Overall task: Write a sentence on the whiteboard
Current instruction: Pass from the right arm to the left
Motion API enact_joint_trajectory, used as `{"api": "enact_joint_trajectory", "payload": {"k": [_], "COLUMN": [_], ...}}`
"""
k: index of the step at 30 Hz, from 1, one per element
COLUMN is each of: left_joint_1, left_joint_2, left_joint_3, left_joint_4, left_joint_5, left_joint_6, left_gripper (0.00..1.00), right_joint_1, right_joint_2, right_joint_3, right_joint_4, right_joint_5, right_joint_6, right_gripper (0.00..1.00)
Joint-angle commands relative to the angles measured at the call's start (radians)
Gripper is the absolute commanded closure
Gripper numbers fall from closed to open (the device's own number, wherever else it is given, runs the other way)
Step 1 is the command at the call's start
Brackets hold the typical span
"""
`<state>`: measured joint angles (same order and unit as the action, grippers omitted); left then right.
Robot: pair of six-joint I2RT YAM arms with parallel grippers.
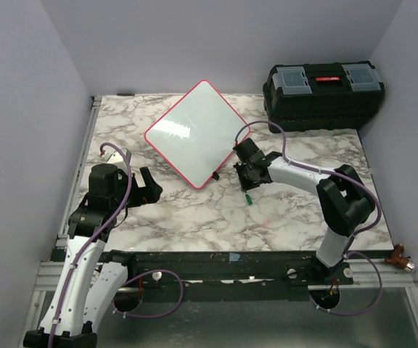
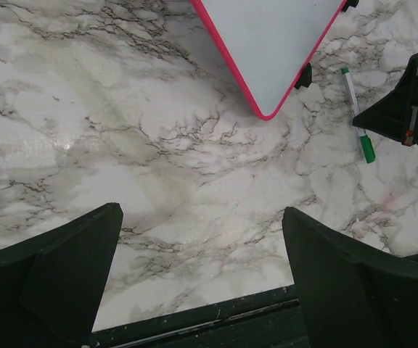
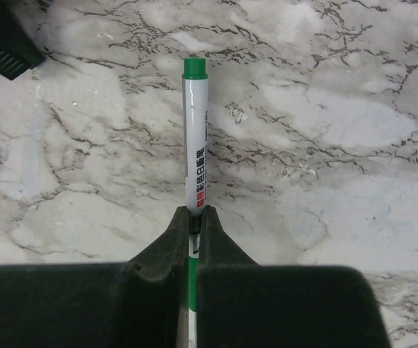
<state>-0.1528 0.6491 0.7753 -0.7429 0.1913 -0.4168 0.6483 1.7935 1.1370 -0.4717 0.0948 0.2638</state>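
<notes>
The whiteboard [image 1: 197, 134] lies flat on the marble table, turned like a diamond, and its pink-framed corner [image 2: 267, 43] also shows in the left wrist view. No sentence shows on its white face. Just off the board's near-right edge, my right gripper [image 1: 247, 177] [image 3: 196, 212] is shut on a white marker with green ends [image 3: 194, 138] [image 2: 358, 116], pinching its barrel low over the table. My left gripper [image 1: 147, 187] [image 2: 202, 239] is open over bare marble to the board's left, holding nothing.
A black toolbox [image 1: 324, 94] stands at the back right corner. Grey walls close in the left, back and right sides. A small black tab [image 2: 303, 75] sticks out from the board's edge. The table's dark front rail [image 2: 194, 322] runs under my left fingers.
</notes>
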Motion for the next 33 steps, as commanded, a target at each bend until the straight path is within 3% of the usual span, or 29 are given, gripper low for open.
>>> {"api": "enact_joint_trajectory", "payload": {"k": [1, 8, 18, 25, 33], "left_joint_1": [-0.004, -0.002, -0.002, -0.006, -0.170], "left_joint_2": [-0.026, -0.076, -0.216, -0.191, -0.139], "left_joint_3": [-0.004, -0.021, -0.066, -0.104, -0.161], "left_joint_4": [0.011, 0.052, 0.109, 0.255, 0.463], "left_joint_5": [-0.014, 0.023, -0.081, 0.151, 0.146], "left_joint_6": [-0.008, -0.002, -0.011, -0.184, -0.313], "left_gripper": [0.05, 0.05, 0.03, 0.03, 0.03], "right_joint_1": [0.008, 0.008, 0.008, 0.008, 0.008], "right_joint_2": [-0.105, -0.268, -0.457, -0.565, -0.683], "right_joint_3": [-0.041, -0.139, -0.274, -0.334, -0.395], "right_joint_4": [0.013, 0.144, 0.303, 0.394, 0.521], "right_joint_5": [-0.027, -0.068, -0.078, -0.042, 0.028], "right_joint_6": [0.096, 0.247, 0.507, 0.687, 0.860], "right_gripper": [0.99, 0.99, 0.99, 0.99, 0.99]}}
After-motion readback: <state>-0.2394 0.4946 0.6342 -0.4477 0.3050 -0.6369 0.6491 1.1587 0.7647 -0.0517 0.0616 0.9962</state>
